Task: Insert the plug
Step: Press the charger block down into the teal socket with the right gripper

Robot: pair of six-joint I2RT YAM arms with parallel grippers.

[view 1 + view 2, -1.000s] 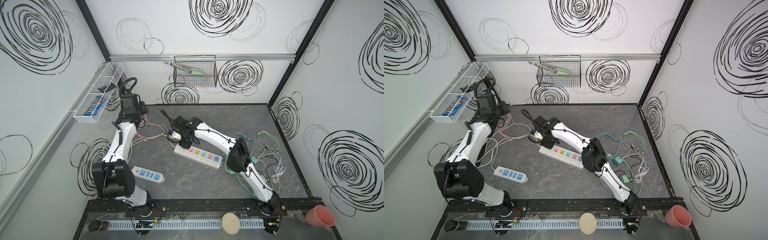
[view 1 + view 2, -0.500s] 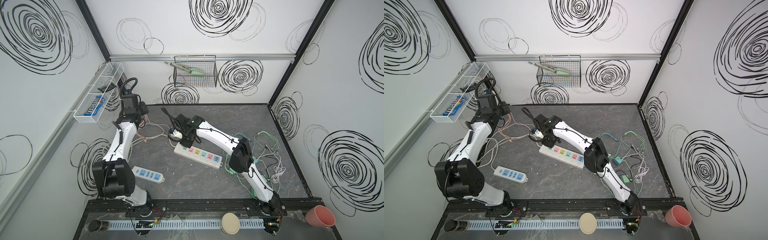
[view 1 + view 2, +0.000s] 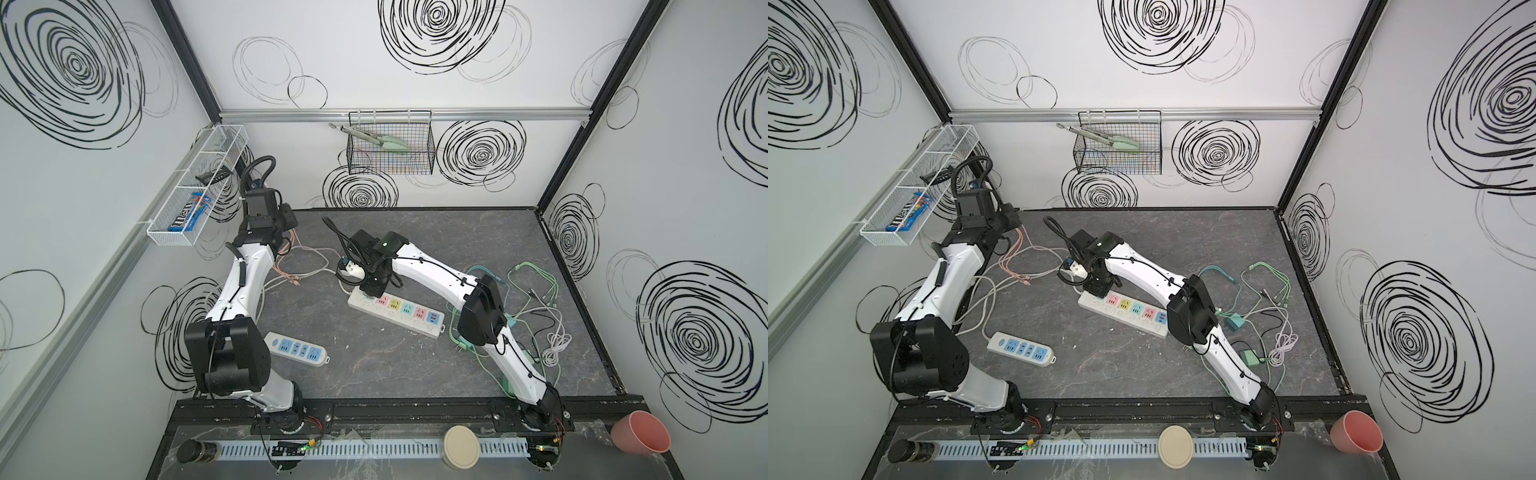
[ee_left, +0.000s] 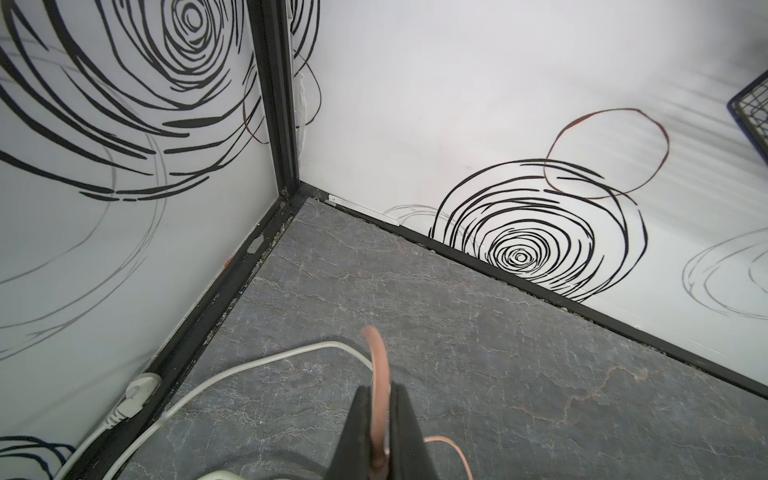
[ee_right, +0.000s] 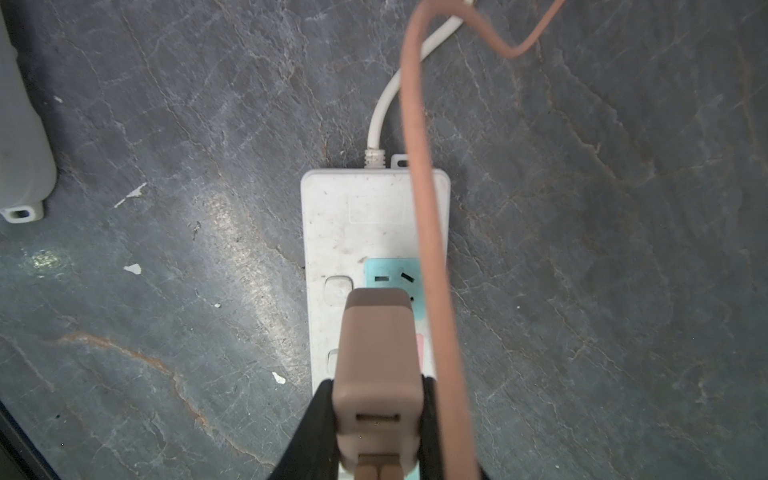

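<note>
Clamped in right gripper, tan plug, long axis along the fingers, nose aimed at teal socket of power strip; left gripper pinched on pink cable.

The plug is tan and its cord salmon, the power strip white with pink, yellow and teal sockets, the smaller strip at seven o'clock white with blue sockets, the table dark grey and veined, the walls white with black spirals.
</note>
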